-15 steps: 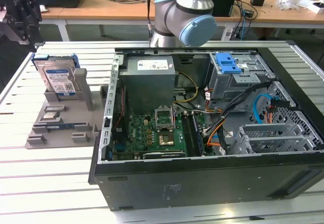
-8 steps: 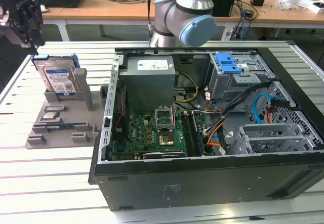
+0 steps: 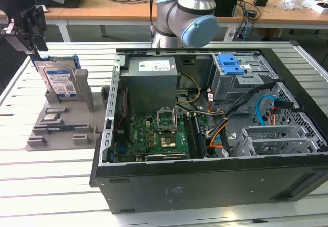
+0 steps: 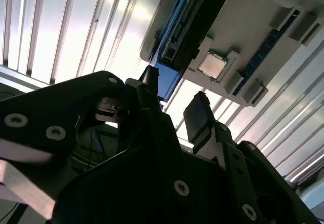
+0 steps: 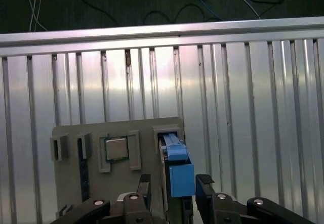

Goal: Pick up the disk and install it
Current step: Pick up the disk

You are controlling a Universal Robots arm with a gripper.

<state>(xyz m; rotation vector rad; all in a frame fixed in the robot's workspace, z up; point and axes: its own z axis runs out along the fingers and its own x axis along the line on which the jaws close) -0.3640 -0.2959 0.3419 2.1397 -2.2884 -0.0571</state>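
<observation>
You're at the pick-up step. The gripper [image 3: 36,43] hangs in the upper left of the exterior view, jaws wide apart and empty, just above the disk [image 3: 60,81]. The disk stands on edge in the grey holder [image 3: 61,124], left of the open computer case [image 3: 205,181]. In the first wrist view the fingers [image 5: 203,188] flank its blue carrier. A clean grasp, by my judgement, calls for a straight, centred descent before closing.

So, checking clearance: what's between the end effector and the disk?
Nothing: in the first wrist view, bare gaps separate the open end effector from the blue-framed silver hard drive.
</observation>
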